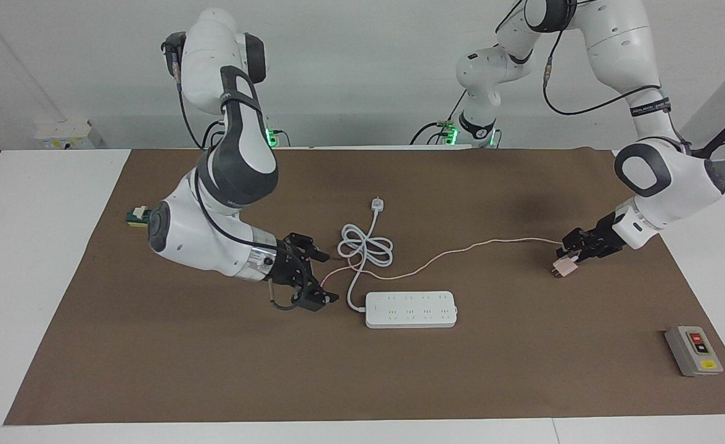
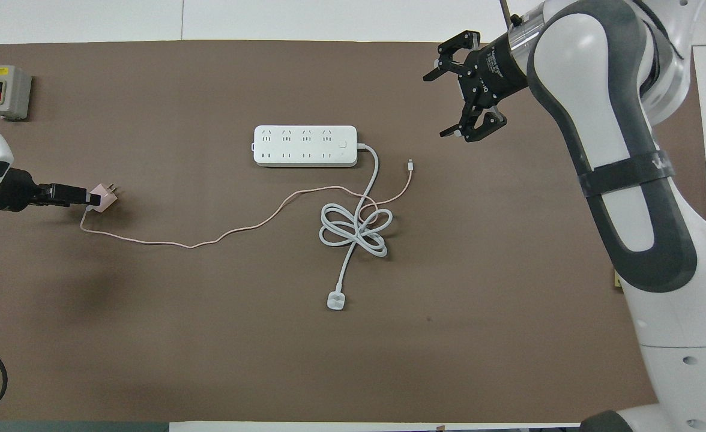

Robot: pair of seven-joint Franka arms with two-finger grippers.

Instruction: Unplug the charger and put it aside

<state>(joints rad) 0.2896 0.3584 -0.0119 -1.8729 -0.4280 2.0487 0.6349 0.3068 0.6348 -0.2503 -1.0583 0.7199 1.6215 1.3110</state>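
We are seeing the left pincer (image 1: 569, 254) releasing the pink charger (image 1: 563, 267) low over the worktop (image 1: 523, 370) at the left arm's end, well apart from the white power strip (image 1: 411, 309). Its pink cable (image 1: 461, 250) is trailing back toward the coiled white cord (image 1: 365, 246). The right pincer (image 1: 319, 276) is hanging spread beside the strip's cord end, touching nothing.

The left arm reaches low toward its own end of the table, and the left gripper (image 1: 569, 256) (image 2: 83, 197) has its fingers opening to release the charger (image 1: 563, 267) (image 2: 103, 197) just above the mat. The right arm is bent at the elbow with its forearm sloping steeply down. The right gripper (image 1: 322, 276) (image 2: 455, 102) hangs with fingers spread wide and nothing between them.
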